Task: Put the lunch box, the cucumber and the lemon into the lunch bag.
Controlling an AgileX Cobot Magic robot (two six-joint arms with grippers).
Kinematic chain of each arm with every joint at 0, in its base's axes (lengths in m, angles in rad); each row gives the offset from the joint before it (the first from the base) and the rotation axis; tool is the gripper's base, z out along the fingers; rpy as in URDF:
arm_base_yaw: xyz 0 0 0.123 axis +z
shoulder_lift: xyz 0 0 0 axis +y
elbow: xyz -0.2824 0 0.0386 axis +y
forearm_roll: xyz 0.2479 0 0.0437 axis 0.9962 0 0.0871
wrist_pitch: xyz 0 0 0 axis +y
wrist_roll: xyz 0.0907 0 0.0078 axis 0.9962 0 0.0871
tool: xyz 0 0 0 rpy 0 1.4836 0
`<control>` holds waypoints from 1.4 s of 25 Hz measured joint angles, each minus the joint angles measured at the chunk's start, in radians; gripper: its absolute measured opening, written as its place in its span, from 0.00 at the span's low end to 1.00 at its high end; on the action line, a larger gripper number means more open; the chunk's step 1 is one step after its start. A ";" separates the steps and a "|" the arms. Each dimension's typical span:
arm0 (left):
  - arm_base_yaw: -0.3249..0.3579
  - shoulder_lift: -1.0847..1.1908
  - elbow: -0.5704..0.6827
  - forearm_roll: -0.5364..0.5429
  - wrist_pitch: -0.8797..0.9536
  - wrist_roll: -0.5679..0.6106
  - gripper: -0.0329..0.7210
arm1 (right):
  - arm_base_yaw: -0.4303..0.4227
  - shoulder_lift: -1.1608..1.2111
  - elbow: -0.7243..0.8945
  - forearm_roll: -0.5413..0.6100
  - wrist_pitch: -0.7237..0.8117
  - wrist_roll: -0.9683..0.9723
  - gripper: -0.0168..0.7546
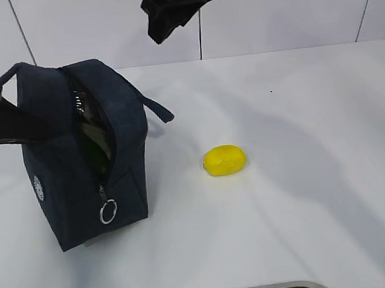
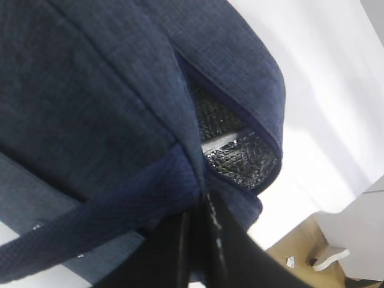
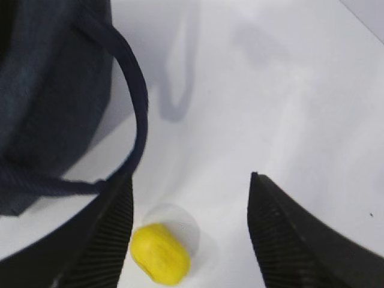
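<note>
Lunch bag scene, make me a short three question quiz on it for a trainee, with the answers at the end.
1. True or false: the lemon is inside the lunch bag.
2. Which gripper is shut on one of the bag's handles? A) left gripper B) right gripper C) neither
3. Fill in: the bag's top zipper is ____.

Key:
1. False. The lemon lies on the white table, to the right of the bag in the exterior view.
2. A. The left wrist view shows its jaws pinched on the strap; the right gripper is open above the lemon.
3. Open; something dark green shows inside.
</note>
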 joint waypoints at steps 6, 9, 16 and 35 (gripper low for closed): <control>0.000 0.000 0.000 0.002 -0.016 0.000 0.03 | -0.031 -0.095 0.154 -0.026 0.000 -0.040 0.64; 0.000 0.000 0.000 0.002 -0.020 0.000 0.03 | -0.037 -0.137 0.206 -0.036 0.000 -0.084 0.64; 0.000 0.000 0.000 0.002 -0.022 0.000 0.03 | -0.037 -0.213 0.332 -0.036 0.000 -0.266 0.64; 0.000 0.000 0.000 0.002 -0.042 0.000 0.03 | -0.037 -0.228 0.501 -0.042 -0.006 -0.670 0.64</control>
